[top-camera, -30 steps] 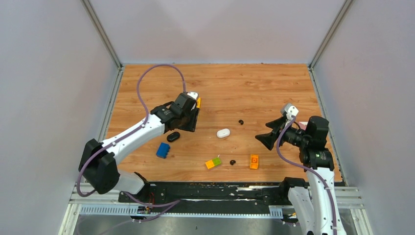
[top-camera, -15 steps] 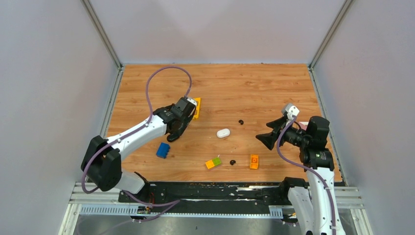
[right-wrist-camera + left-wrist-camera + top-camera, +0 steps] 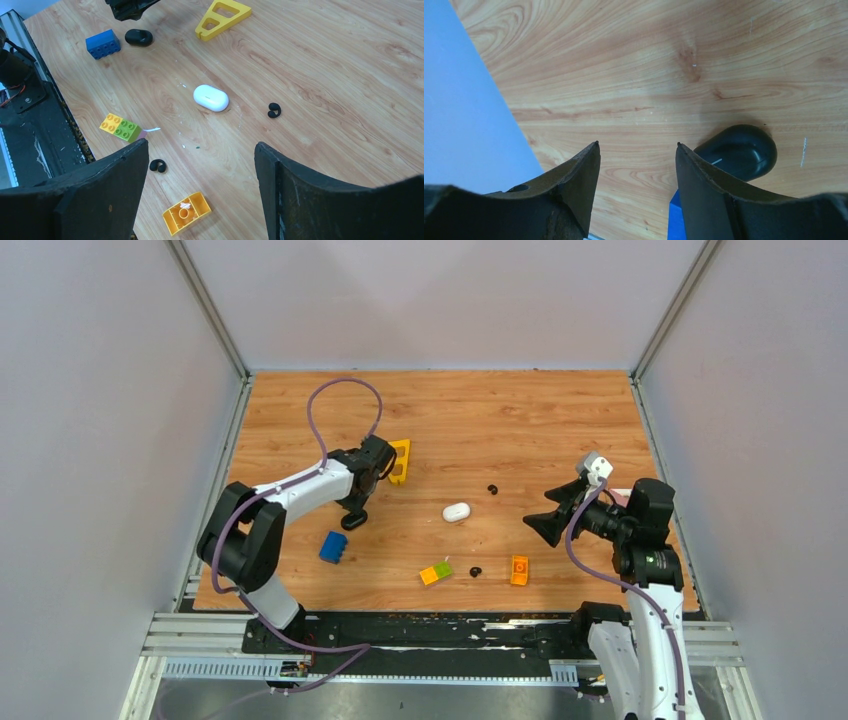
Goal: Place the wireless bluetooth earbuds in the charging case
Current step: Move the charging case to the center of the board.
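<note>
A white oval object lies mid-table; it also shows in the right wrist view (image 3: 211, 97). One black earbud (image 3: 492, 488) lies just behind and right of it, and another (image 3: 475, 571) lies nearer the front; both show in the right wrist view (image 3: 274, 110) (image 3: 158, 166). No white earbud is in view. My left gripper (image 3: 357, 504) is open and empty (image 3: 638, 145), well left of the white object, just above the black oval charging case. My right gripper (image 3: 535, 525) is open and empty (image 3: 200, 145), right of the case and above the table.
A yellow triangular piece (image 3: 399, 460) lies behind the left gripper. A blue brick (image 3: 333, 547) sits near the black oval charging case. A yellow-green brick (image 3: 435, 573) and an orange brick (image 3: 519, 570) lie near the front edge. Walls enclose the table.
My left arm has folded back and its gripper has swung left and down toward the black oval charging case, uncovering the yellow triangle. The right arm has not moved.
</note>
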Tool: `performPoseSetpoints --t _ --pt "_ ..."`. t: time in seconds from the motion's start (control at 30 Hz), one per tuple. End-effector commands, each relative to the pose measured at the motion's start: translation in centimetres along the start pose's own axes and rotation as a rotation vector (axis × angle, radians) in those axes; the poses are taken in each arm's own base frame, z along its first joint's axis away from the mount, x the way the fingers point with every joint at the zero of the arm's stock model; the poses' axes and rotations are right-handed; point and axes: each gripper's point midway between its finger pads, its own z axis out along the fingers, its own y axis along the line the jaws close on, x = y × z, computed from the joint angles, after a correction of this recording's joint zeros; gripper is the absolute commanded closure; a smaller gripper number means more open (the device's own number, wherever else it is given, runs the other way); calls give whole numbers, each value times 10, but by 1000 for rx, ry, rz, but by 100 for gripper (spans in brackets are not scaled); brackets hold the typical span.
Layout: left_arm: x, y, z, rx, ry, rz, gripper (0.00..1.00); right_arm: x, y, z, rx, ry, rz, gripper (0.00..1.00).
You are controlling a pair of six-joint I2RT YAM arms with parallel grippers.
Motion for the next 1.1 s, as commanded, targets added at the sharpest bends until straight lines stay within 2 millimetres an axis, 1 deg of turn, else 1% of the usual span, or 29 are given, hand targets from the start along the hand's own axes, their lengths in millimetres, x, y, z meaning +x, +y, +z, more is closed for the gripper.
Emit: performPoseSetpoints --t 0.0,0.1,0.23,0.37,0.53,0.67,0.87,1.0,1.07 --pt "-5 -4 8 -3 -25 32 37 -7 4 -1 -25 -27 -41 23" --pt "0 -6 13 -1 -16 61 37 -7 4 -1 -26 -26 -39 23" --pt "4 -10 13 25 -11 81 38 -7 4 -1 -26 -26 -39 23" --pt "11 -6 11 14 1 106 39 -7 4 -2 -25 -29 -42 23" --pt "14 -21 7 114 -23 97 40 -8 6 -2 -33 -31 -42 23" --pt "22 -27 9 132 -6 107 41 -7 6 -2 -34 -32 -44 23" --pt "15 -51 -10 184 -89 178 42 -7 6 -2 -32 -33 -45 23" --pt "8 -57 -15 158 -119 203 42 -7 5 -2 -32 -33 -44 23" --pt "5 -67 -17 177 -120 221 42 -6 5 -2 -33 -31 -41 23"
